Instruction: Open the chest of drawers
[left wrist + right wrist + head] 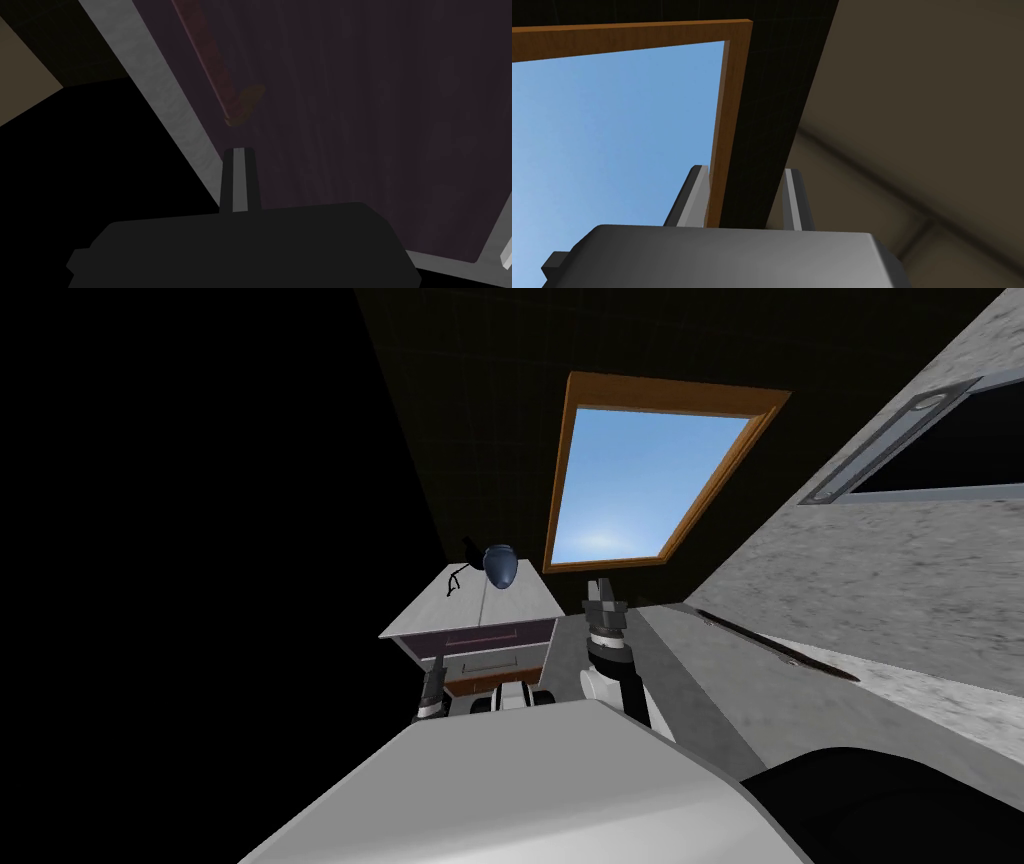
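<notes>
Right now the fingers (pixel 235 180) of my left gripper (pixel 240 150) are clenched flat against each other with nothing between them. Their tips point at a dark purple drawer front (pixel 350 125) and sit just short of the near end of its reddish-brown bar handle (pixel 215 70), not touching it. A light grey edge of the frame (pixel 165 100) runs beside the handle, with a black area past it on the other side.

In the head view that drawer front belongs to the chest of drawers (pixel 500 638), which stands straight ahead of me, below the window (pixel 650 478), with the left arm low against its front. On its pale top stands a dark blue vase (pixel 500 567), upright near the back edge, and just beside the vase lies a thin black object (pixel 457 581) that I cannot make out.

My right gripper (pixel 745 170) is held up beside the chest, pointing upward, well away from the drawers. Its fingers (pixel 694 195) are spread apart and hold nothing. A grey speckled wall (pixel 880 578) runs along my right.
</notes>
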Tool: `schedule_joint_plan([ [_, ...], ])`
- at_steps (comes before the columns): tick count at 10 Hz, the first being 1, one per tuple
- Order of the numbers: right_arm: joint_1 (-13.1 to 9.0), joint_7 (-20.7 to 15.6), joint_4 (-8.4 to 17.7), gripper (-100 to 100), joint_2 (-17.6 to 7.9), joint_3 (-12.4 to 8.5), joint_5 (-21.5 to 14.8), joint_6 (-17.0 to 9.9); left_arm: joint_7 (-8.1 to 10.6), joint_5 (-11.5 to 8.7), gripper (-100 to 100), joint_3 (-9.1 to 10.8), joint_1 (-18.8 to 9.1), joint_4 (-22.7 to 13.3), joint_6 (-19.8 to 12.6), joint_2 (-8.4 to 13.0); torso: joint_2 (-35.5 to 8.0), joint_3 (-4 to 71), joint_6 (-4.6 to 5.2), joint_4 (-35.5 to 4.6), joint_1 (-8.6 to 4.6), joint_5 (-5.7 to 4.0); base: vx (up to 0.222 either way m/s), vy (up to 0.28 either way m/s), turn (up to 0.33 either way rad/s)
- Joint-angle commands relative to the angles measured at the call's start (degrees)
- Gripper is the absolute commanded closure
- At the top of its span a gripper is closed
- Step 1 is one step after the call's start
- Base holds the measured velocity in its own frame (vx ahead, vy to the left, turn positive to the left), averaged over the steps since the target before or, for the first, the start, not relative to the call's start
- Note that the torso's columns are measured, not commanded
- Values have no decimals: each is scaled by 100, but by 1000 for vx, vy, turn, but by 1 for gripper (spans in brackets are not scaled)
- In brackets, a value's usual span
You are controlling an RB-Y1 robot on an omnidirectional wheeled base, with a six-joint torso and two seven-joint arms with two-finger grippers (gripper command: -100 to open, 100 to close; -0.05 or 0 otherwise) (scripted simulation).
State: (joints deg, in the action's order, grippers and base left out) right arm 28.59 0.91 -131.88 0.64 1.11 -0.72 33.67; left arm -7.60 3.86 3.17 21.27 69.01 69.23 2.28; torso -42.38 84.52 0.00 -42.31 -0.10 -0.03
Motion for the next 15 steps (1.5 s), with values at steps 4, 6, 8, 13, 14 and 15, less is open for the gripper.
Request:
schedule_joint_plan([
  [4,-1,0,0,0,0,0,0,0,-107,251,100,-452,529,139,384,-225,12,6,-1,3,16,5,83,44,117],
  [6,-2,0,0,0,1,1,0,0,-109,259,-100,-464,551,198,336,77,-9,-6,0,-3,0,-1,3,0,-3],
  [8,-3,0,1,0,1,1,0,-1,-90,260,-100,-462,571,305,201,296,0,-1,0,-1,5,1,-16,-18,-4],
  [13,-3,0,0,0,1,1,0,-1,-10,262,-100,-455,653,742,-372,598,11,6,0,2,13,3,-16,-26,-7],
  [14,-2,0,0,0,1,1,0,-1,4,262,-100,-454,667,819,-475,609,10,6,-1,2,12,3,-13,-21,-6],
  [15,-2,0,0,0,1,1,0,-1,18,263,-100,-452,680,894,-578,612,10,5,0,2,11,3,-13,-24,-6],
])
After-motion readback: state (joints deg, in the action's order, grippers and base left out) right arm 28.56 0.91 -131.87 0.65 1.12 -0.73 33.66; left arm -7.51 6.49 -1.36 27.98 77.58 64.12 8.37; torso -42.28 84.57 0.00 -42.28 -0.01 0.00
